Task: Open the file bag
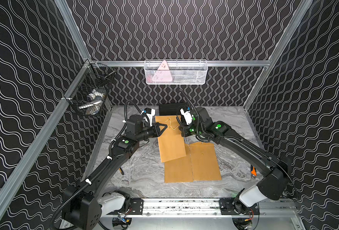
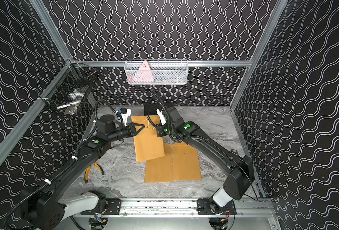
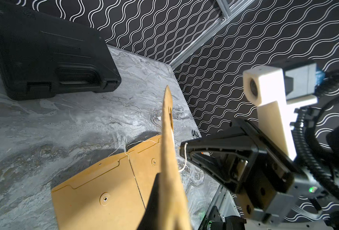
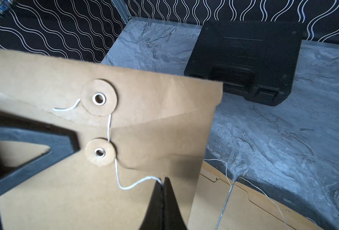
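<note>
A brown paper file bag [image 1: 170, 143] [image 2: 147, 143] is held lifted and tilted over the table's far middle. My left gripper [image 1: 163, 127] [image 3: 163, 183] is shut on its edge near the flap, and the left wrist view shows the bag edge-on [image 3: 168, 151]. Two round paper discs with eyelets, the upper disc [image 4: 99, 97] and the lower disc [image 4: 100, 152], sit on the flap and body. A white string [image 4: 124, 186] runs from the upper disc past the lower one to my right gripper [image 4: 163, 182] [image 1: 181, 129], which is shut on its end.
Two more brown file bags [image 1: 192, 165] lie flat side by side nearer the front. A black plastic case [image 1: 170, 108] [image 4: 244, 59] sits at the back wall. Yellow-handled pliers [image 2: 94, 170] lie at the left and an orange-handled tool [image 1: 253, 172] at the right.
</note>
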`<state>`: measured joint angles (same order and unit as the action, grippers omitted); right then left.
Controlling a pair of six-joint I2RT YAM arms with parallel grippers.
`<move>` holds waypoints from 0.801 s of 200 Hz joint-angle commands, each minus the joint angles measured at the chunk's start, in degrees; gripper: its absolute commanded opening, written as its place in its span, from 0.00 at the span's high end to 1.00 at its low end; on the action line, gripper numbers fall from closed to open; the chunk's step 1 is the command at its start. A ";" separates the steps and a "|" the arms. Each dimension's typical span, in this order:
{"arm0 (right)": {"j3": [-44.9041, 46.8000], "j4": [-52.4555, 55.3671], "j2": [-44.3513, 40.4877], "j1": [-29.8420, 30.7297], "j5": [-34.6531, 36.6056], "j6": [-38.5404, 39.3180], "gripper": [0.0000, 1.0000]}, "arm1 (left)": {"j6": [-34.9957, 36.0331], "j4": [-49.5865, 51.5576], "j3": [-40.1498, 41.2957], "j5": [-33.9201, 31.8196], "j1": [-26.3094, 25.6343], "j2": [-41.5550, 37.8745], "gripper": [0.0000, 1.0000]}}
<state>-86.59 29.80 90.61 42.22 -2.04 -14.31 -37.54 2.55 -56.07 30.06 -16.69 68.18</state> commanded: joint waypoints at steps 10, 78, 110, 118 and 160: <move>-2.81 1.37 1.18 -0.14 0.91 1.94 1.00 | 0.98 -1.68 0.60 2.07 0.11 -0.90 1.00; -7.49 2.89 2.81 -0.04 -1.12 3.14 1.00 | 0.14 -3.24 3.42 3.31 0.12 -1.04 1.00; -8.80 2.71 3.51 0.22 -2.97 3.23 1.00 | -0.52 -4.50 4.11 3.67 0.08 -0.61 1.00; -9.14 2.63 3.76 0.40 -3.29 3.32 1.00 | -0.61 -4.65 4.22 3.77 0.14 -0.52 1.00; -12.05 2.96 5.70 1.80 -4.18 3.67 1.00 | -1.29 -5.52 4.66 4.04 0.05 -0.08 1.00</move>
<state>-96.97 32.67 95.44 43.40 -5.10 -11.53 -37.82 0.12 -51.64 33.10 -16.69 67.81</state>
